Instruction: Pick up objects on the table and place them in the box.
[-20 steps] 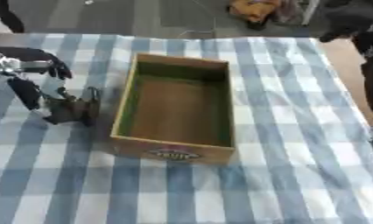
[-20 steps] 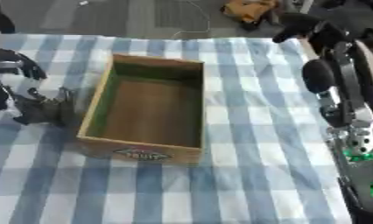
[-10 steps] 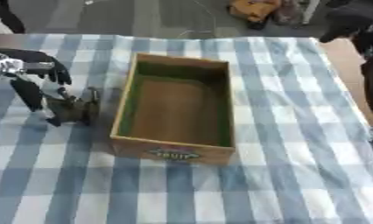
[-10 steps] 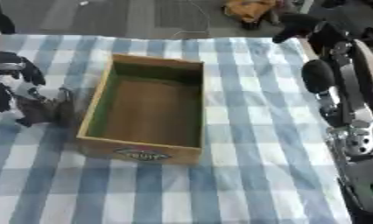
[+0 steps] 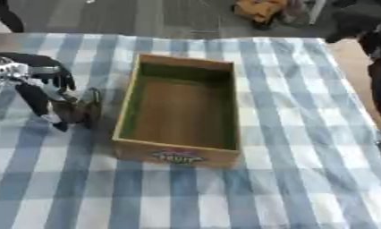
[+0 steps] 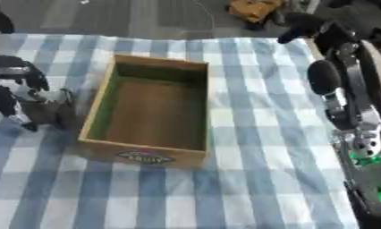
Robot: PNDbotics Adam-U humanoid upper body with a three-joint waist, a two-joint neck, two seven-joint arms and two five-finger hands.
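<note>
A small dark object (image 5: pixel 81 108) stands on the checked cloth just left of the open wooden box (image 5: pixel 180 153), whose inside shows nothing. My left hand (image 5: pixel 27 77) comes in from the left edge. Its thumb reaches down on the object's left side and its fingers (image 5: pixel 63 77) curl over the top, closing round it. The object rests on the cloth. My right arm (image 6: pixel 344 89) rises along the right edge, with the right hand (image 6: pixel 300 25) up at the table's far right corner, away from the box; its fingers are not clear.
The blue-and-white checked tablecloth (image 5: pixel 287 134) covers the table. Beyond the far edge the floor holds a yellow-brown thing (image 5: pixel 258 9). Green-lit electronics (image 6: pixel 375 179) of my right arm fill the lower right corner.
Almost nothing differs: my left hand stays at the dark object beside the box, and the right arm keeps its place.
</note>
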